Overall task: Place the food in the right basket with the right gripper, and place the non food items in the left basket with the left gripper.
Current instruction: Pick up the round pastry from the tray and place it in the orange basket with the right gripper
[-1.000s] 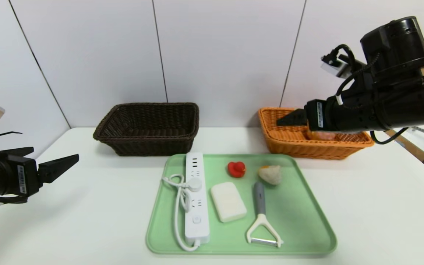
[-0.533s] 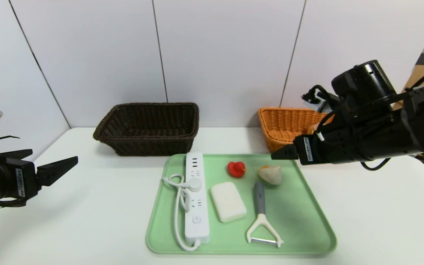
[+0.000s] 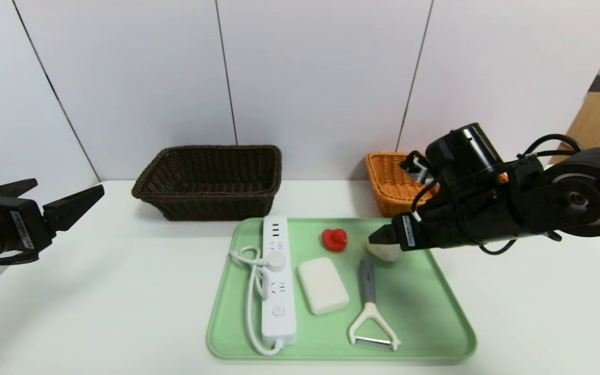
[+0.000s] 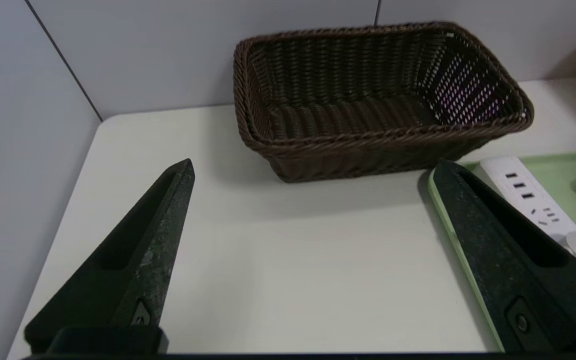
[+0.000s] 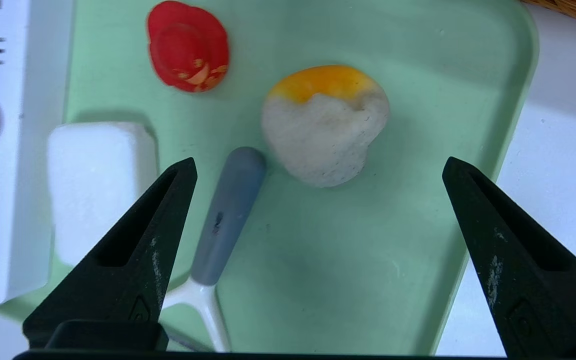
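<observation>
Right gripper [image 5: 318, 250] poised over the rice ball [image 5: 324, 131]

Jaws spread wide above the tray [image 5: 448, 280]; at centre frame lies a pale, grainy, orange-topped lump. The grey peeler [image 5: 228, 215] handle almost touches it, so a crooked close may snag it. Left gripper [image 4: 313, 260] hangs open at frame left.

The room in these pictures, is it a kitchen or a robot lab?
Probably a robot lab: a bare white table against plain wall panels, with mixed things set out on a green tray in front of two baskets.
</observation>
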`<control>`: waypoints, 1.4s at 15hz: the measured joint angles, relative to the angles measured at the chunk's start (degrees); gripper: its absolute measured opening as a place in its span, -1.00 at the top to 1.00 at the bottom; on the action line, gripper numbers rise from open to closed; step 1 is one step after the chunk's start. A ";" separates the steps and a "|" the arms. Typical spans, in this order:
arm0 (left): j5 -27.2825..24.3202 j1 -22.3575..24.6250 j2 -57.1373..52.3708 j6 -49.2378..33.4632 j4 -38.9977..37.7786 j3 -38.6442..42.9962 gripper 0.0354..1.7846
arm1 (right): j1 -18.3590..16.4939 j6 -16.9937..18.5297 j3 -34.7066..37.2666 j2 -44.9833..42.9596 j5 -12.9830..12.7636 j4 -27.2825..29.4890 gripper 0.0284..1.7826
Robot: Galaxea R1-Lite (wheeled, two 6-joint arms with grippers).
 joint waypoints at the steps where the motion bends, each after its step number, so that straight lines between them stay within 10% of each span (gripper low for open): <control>1: -0.02 0.00 0.17 -0.20 -2.71 0.87 -0.89 | 0.04 0.00 0.29 0.91 -0.41 -0.37 -0.90; 20: 0.17 0.00 1.99 -2.94 -3.71 1.49 -0.89 | 0.00 -0.45 2.17 9.03 -3.36 -10.73 -0.90; 21: 0.12 0.00 2.05 -2.89 -3.69 1.49 -0.89 | -0.02 -0.73 2.67 9.13 -3.36 -12.30 -0.68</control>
